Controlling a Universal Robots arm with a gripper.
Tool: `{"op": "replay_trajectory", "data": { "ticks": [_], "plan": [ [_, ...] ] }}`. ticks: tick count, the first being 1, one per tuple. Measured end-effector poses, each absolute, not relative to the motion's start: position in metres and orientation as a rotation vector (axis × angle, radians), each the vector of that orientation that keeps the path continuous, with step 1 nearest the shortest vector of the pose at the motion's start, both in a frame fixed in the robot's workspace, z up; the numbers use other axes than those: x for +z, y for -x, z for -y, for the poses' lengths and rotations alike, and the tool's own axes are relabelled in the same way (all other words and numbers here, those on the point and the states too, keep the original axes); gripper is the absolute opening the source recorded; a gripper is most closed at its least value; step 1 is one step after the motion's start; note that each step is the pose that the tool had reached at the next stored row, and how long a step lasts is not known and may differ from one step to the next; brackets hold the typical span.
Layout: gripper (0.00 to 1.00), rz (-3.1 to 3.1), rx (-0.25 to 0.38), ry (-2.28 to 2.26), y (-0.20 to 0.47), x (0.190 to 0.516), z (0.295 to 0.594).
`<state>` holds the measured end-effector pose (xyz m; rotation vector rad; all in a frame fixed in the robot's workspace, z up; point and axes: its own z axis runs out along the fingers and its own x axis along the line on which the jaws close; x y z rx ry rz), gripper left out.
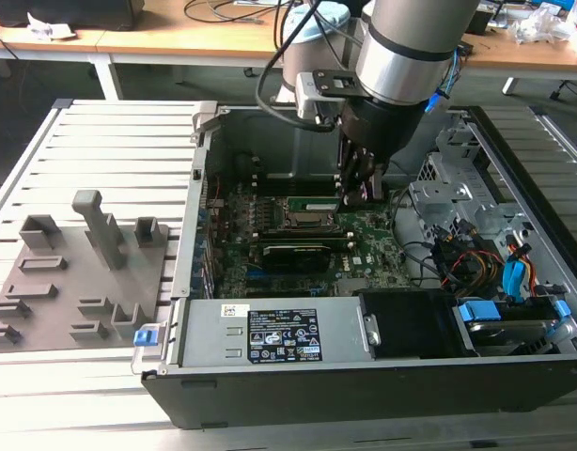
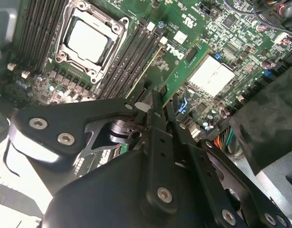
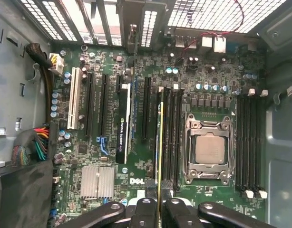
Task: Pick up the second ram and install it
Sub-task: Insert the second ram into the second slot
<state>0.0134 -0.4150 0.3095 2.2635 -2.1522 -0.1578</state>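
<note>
green second ram [image 3: 160, 142] stands edge-on, pinched between the narrow-set jaws, lined up over the memory slots [image 3: 173, 137] beside the cpu socket [image 3: 208, 149]. install step, i'd judge: seating calls for a square alignment and a straight press into its slot.

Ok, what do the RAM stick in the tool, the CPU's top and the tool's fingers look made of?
The second ram: green circuit board, probably fibreglass laminate, seen edge-on. The CPU top: a dull silver-grey metal lid with a soft sheen. The tool has matte black fingers fastened with bright screws; likely coated metal, though hard plastic can't be ruled out.
</note>
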Motion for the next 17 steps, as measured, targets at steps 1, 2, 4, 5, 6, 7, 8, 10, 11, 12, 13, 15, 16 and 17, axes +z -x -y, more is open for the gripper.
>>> {"op": "replay_trajectory", "data": {
  "ticks": [1,2,4,5,6,7,8,10,11,12,13,15,16,17],
  "plan": [
    [0.14,2.152,-0.158,-2.263,-0.013,0.308,0.415],
    [0.14,2.152,-0.158,-2.263,-0.013,0.306,0.415],
    [0.14,2.152,-0.158,-2.263,-0.013,0.302,0.415],
    [0.14,2.152,-0.158,-2.263,-0.013,0.3,0.415],
    [0.14,2.152,-0.158,-2.263,-0.013,0.298,0.414],
    [0.14,2.152,-0.158,-2.263,-0.013,0.297,0.414],
    [0.14,2.152,-0.158,-2.263,-0.013,0.297,0.414],
    [0.14,2.152,-0.158,-2.263,-0.013,0.294,0.414],
    [0.14,2.152,-0.158,-2.263,-0.013,0.292,0.414],
    [0.14,2.152,-0.158,-2.263,-0.013,0.29,0.414],
    [0.14,2.152,-0.158,-2.263,-0.013,0.289,0.413],
    [0.14,2.152,-0.158,-2.263,-0.013,0.286,0.413],
    [0.14,2.152,-0.158,-2.263,-0.013,0.285,0.413],
    [0.14,2.152,-0.158,-2.263,-0.013,0.284,0.413]
  ]
}}
